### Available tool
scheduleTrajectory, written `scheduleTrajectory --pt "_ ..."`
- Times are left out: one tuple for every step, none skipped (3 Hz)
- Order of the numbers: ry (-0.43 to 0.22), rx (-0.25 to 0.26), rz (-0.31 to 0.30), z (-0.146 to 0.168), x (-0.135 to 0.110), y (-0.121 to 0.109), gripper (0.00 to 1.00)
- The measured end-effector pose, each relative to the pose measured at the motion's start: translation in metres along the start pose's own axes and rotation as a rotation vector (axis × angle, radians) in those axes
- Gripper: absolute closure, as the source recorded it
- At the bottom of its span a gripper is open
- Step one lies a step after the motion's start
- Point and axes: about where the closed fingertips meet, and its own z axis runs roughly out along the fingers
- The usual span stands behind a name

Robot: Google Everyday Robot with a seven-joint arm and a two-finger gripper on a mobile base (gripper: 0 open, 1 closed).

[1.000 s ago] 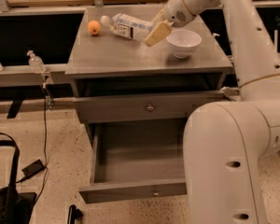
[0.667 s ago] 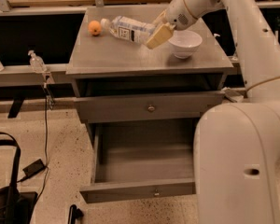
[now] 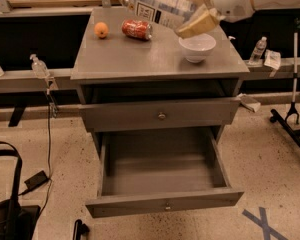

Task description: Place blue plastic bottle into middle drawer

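My gripper (image 3: 196, 10) is at the top right, above the cabinet top, shut on the blue plastic bottle (image 3: 152, 3). The bottle is clear and faintly bluish with a pale label. It lies nearly level in the air, its cap end pointing left past the top edge. The middle drawer (image 3: 162, 171) is pulled wide open below; its grey inside holds nothing, and a small round knob sits at its front's centre (image 3: 166, 204). The gripper and bottle are well above and behind the drawer.
On the grey cabinet top (image 3: 125, 59) lie an orange (image 3: 101, 30), a crushed red can (image 3: 137, 29) and a white bowl (image 3: 197, 47). The upper drawer front (image 3: 161, 115) stands slightly out. A black bag (image 3: 10, 204) and cable lie on the floor at the left; a black stand (image 3: 293, 109) is at the right.
The bottle has been lifted off the cabinet top and now hangs in the gripper above it. The red can behind it is now uncovered.
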Motion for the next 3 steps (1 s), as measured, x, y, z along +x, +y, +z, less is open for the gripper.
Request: scheduleTrajectory --pt "-0.021 -0.033 -0.040 -0.003 0.009 0.035 1.00" --pt "-0.014 -0.004 -0.015 0.004 0.050 0.047 1.00" --pt "0.025 -0.089 0.005 0.027 0.109 0.112 1.00"
